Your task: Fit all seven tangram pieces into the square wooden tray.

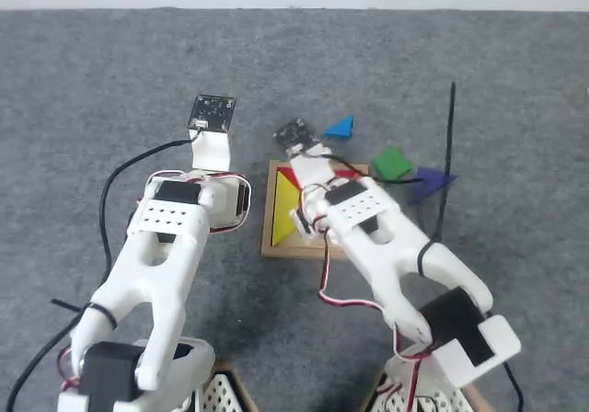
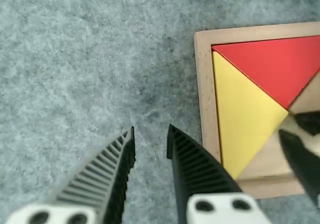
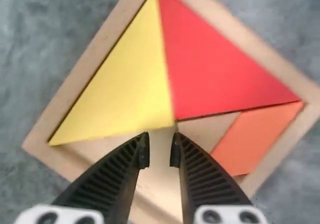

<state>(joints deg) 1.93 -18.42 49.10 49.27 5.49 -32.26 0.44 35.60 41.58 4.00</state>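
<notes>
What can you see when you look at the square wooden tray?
The tray is a shallow square of pale wood with a raised rim, lying flat on the grey, felt-like tabletop. Inside it, a yellow triangle and a red triangle lie edge to edge, and an orange piece sits against the rim, touching the red one. The rest of its floor is bare wood. The right pincer hangs over that bare part, slightly open and holding nothing. I cannot tell whether it touches the wood.
</notes>
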